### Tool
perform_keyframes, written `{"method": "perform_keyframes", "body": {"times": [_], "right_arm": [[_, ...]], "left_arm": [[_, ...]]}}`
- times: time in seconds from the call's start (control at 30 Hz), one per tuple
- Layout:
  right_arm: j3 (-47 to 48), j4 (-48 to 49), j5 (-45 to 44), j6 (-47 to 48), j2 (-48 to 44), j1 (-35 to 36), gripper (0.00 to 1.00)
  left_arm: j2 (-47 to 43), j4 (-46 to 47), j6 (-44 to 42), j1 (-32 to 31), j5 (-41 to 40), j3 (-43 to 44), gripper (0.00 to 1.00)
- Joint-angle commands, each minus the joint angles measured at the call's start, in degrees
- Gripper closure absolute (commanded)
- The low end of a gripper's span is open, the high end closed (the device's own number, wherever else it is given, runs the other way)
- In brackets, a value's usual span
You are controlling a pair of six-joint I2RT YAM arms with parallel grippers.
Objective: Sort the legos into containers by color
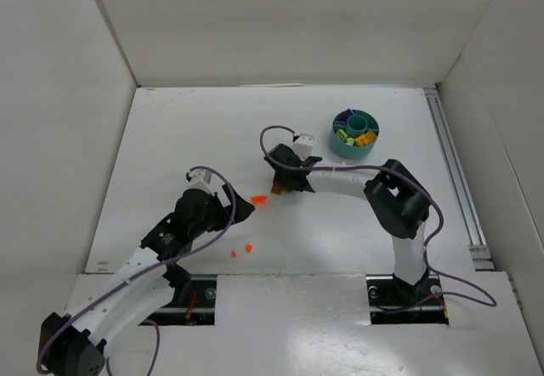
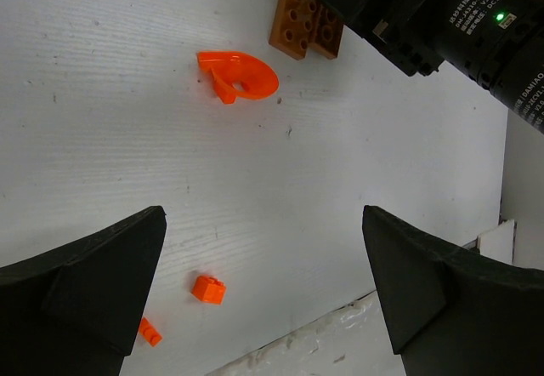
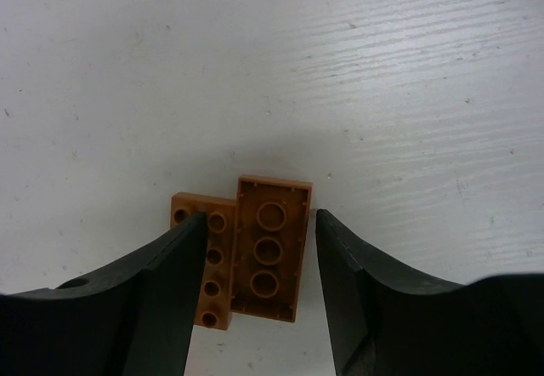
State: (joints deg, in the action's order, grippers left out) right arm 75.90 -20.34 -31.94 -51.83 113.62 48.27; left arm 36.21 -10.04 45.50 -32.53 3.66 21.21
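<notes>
Two brown lego plates lie side by side on the white table, one underside up. My right gripper is open and straddles them; its left finger overlaps the left plate and its right finger stands a small gap off. In the top view the right gripper is over them left of the teal dish, which holds green, purple and yellow-orange bricks. My left gripper is open and empty above the table. An orange curved piece lies ahead of it, and two small orange bricks lie near its left finger.
White walls enclose the table on three sides. A metal rail runs along the right edge. The arm bases' raised white plate borders the near edge. The right gripper's body shows at the top right of the left wrist view, by the brown plates.
</notes>
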Motion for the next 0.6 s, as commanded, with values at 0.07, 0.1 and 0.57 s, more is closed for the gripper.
{"method": "perform_keyframes", "body": {"times": [0.07, 0.1, 0.57], "right_arm": [[-3.0, 2.4, 0.3, 2.3, -3.8, -1.5, 0.41], [-3.7, 3.8, 0.9, 3.6, -4.3, -2.0, 0.41], [-2.4, 3.7, 1.4, 3.2, -4.9, -3.1, 0.41]], "left_arm": [[-0.3, 2.2, -0.8, -0.4, 0.5, -0.5, 0.0], [-0.3, 2.2, -0.8, -0.4, 0.5, -0.5, 0.0], [-0.3, 2.2, -1.3, -0.4, 0.5, -0.5, 0.0]]}}
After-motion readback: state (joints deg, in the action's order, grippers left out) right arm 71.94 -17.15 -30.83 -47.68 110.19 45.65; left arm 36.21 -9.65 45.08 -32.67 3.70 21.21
